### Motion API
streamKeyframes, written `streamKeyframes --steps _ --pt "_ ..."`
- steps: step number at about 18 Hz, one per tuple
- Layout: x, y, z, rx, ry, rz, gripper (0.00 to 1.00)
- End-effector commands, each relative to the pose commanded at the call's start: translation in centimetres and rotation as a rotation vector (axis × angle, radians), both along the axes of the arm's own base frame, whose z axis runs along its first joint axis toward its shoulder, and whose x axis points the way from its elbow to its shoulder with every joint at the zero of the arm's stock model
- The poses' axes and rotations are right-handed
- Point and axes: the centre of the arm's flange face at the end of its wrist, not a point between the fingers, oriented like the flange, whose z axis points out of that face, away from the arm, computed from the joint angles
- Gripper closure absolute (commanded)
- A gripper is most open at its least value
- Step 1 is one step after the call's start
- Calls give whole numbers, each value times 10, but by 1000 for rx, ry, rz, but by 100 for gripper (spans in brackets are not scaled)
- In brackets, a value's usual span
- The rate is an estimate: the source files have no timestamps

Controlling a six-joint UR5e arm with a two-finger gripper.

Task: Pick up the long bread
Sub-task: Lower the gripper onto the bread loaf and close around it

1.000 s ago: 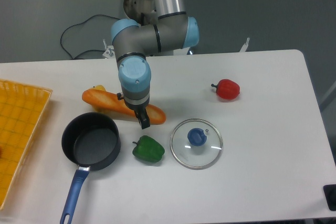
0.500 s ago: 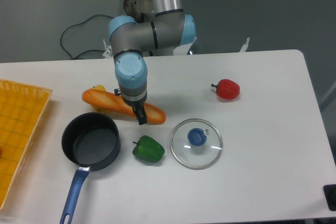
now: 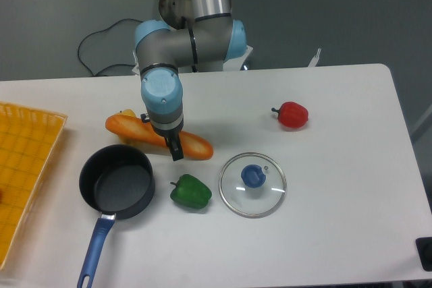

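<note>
Propped on a small yellow pepper on the white table [image 3: 337, 220], the long bread [image 3: 128, 129] runs from upper left to lower right just behind the black saucepan [image 3: 116, 181], golden-orange with rounded ends. The yellow pepper [image 3: 126, 112] peeks out behind its left end. The gripper [image 3: 175, 149] points down over the middle of the loaf, its dark fingers [image 3: 176, 152] showing at the loaf's near edge; whether they are spread or closed cannot be told from this angle, as the blue wrist cap hides most of them. The saucepan, with its blue handle pointing toward the near edge, holds nothing. Its glass lid [image 3: 252, 185] with a blue knob lies flat on the table to the right, apart from the pan, with a green pepper [image 3: 190, 191] between them. A red pepper [image 3: 291, 114] sits farther right. At the far left, a yellow basket [image 3: 27, 160] is partly out of view.
</note>
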Motion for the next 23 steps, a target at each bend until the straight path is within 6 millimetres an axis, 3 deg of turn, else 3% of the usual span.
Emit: streamKeyframes --steps 6,23 --pt "7 2 -2 -2 -3 -12 0" --pt "-8 -4 -10 -26 12 -50 0"
